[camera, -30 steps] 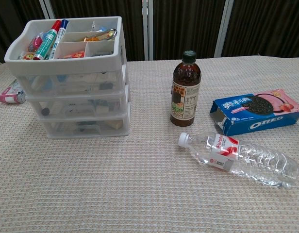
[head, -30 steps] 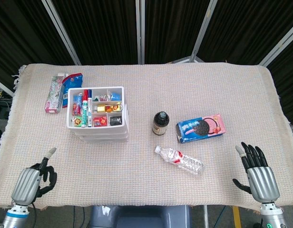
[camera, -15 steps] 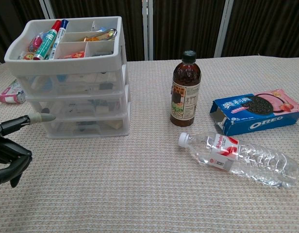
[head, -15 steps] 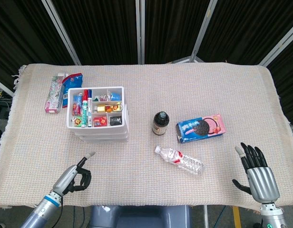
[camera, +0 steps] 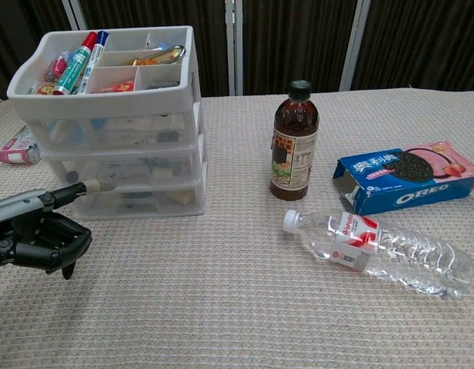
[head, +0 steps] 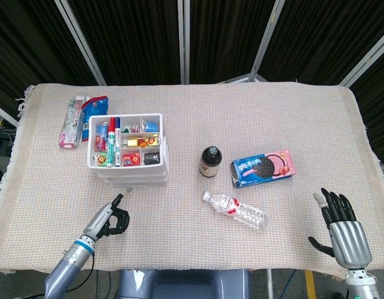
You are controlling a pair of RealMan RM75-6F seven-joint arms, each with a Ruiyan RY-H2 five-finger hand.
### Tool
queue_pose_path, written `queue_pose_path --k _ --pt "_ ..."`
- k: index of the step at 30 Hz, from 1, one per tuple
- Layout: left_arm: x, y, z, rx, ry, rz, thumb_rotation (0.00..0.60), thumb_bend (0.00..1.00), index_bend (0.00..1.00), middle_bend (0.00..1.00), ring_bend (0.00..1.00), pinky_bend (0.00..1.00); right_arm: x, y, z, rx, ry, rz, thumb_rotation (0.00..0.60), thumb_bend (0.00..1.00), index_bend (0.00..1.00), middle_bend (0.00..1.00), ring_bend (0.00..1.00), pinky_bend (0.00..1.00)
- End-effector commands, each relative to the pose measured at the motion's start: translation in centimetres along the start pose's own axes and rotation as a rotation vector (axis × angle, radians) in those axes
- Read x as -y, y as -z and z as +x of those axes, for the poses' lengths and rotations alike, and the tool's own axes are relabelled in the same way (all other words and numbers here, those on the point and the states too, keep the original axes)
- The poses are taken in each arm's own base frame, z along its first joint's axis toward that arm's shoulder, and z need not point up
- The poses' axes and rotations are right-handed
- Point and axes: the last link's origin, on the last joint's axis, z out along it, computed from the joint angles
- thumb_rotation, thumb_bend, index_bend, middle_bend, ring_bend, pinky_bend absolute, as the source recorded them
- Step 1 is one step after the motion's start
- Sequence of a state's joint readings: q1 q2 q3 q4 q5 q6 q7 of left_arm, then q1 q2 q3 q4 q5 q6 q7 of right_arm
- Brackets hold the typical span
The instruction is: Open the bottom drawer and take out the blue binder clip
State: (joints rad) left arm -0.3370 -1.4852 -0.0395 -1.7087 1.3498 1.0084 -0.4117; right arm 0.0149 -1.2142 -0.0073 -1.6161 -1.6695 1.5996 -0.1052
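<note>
The left robot hand [camera: 37, 238] is hovering just in front of the drawer unit [camera: 118, 123], at about 7 o'clock from it in the head view. One finger [camera: 81, 188] is pointing out straight toward the bottom drawer [camera: 133, 200], its pale tip sitting right at the drawer's front, though contact cannot be confirmed; the remaining fingers are curling in tight on nothing. The bottom drawer is sitting flush with the two above it, closed. The blue binder clip cannot be made out through the cloudy plastic fronts. The unit is standing at roughly 10 o'clock on the cloth-covered worktop [head: 192, 112], its open top tray [head: 124, 140] crowded with markers [camera: 81, 55] and small stationery.

The right robot hand [head: 343, 227] is hovering above the worktop's near edge, around 4 o'clock, well apart from everything, its fingers spreading upward and holding nothing.

A dark glass bottle [camera: 295, 142] is standing upright near the middle of the worktop. At its 3 o'clock a blue-and-pink Oreo box [camera: 406, 177] is lying flat, and at its 5 o'clock a clear water bottle [camera: 375, 242] is lying on its side, white cap toward the centre. A small carton and a blue bag are lying just beside the drawer unit, at its 10 o'clock.
</note>
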Motion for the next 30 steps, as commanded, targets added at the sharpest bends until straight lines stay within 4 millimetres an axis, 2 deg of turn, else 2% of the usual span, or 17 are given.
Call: queue_pose_path --k 1,18,30 --pt "-0.1 -0.6 -0.2 0.008 -0.007 0.006 0.6 0.64 0.0 0.76 0.74 0.56 0.0 0.1 0.1 -0.003 -0.004 0.002 0.6 0.0 0.0 0.0 0.0 0.0" --pt "-1.4 -2.7 -1.1 0.007 -0.004 0.014 0.6 0.64 0.0 0.76 0.74 0.56 0.1 0.0 0.2 0.002 -0.015 0.016 0.6 0.0 0.0 0.0 0.0 0.0" --pt "-1.1 -4.0 -0.8 -0.01 -0.009 0.045 0.6 0.64 0.0 0.76 0.74 0.56 0.1 -0.1 0.1 0.005 -0.014 0.016 0.6 0.0 0.0 0.0 0.0 0.0"
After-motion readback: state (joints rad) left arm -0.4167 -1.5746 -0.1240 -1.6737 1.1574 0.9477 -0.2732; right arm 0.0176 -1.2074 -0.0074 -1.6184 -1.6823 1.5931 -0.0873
